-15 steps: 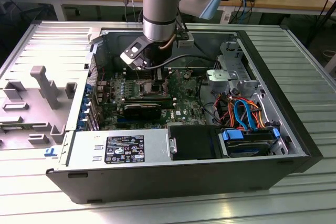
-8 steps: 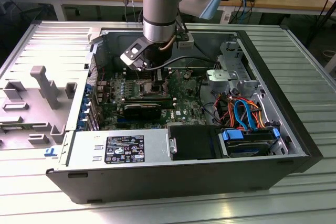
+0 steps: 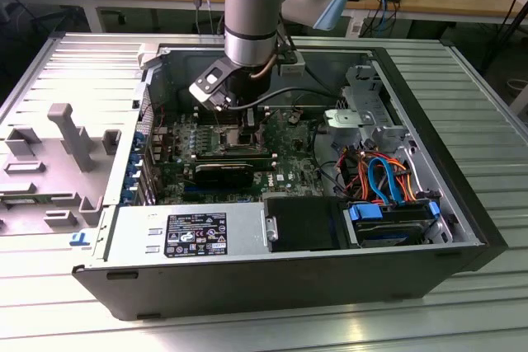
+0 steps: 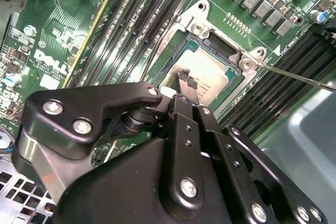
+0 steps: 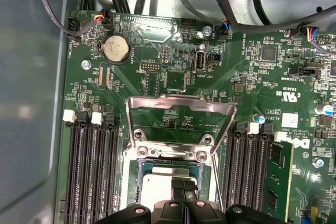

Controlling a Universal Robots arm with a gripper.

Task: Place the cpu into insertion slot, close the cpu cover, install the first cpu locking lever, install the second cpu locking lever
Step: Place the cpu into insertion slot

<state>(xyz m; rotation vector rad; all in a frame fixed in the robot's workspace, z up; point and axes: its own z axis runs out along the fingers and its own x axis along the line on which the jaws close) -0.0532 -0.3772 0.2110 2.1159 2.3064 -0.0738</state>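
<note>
Already we find the cpu (image 4: 210,69) seated in the insertion slot (image 4: 223,48), mid-frame in the exterior view; the end effector (image 4: 187,78), fingers together, hovers just above it, cpu cover (image 5: 178,102) open, a locking lever (image 4: 299,77) unlatched.

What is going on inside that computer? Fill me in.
A Universal Robots arm reaches down into an open computer case. Its gripper sits low over the cpu, which lies in the insertion slot on the green motherboard. In the first wrist view the cpu cover stands swung open beyond the slot, not yet closed over the chip.
</note>
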